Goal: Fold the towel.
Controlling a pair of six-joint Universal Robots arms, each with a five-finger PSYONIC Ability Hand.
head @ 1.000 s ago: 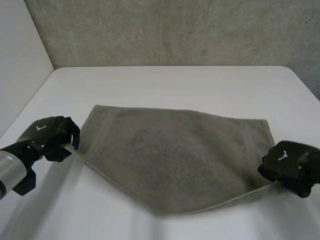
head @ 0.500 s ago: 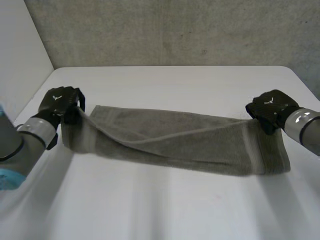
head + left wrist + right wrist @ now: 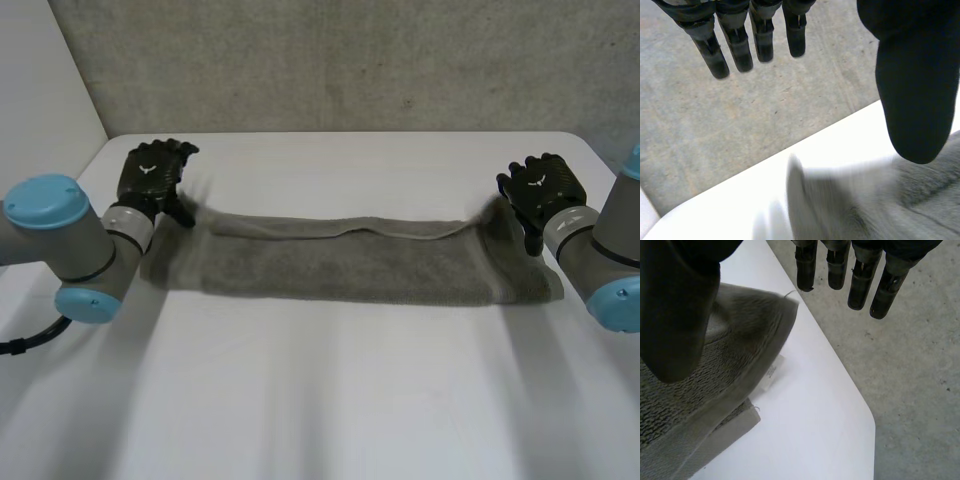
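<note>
Folded towel [image 3: 350, 262], just released.
Head view: the towel is laid long across the tabletop [image 3: 330, 400], with the left robot hand [image 3: 155, 175] and right robot hand [image 3: 538, 188] at its far corners. Left wrist view: the left robot hand [image 3: 740, 45] is held wide, nothing gripped. Right wrist view: likewise wide, the corner beneath. A straight lift is advised, so no edge is dragged. Half a second earlier the corners were gripped, mid-carry.
</note>
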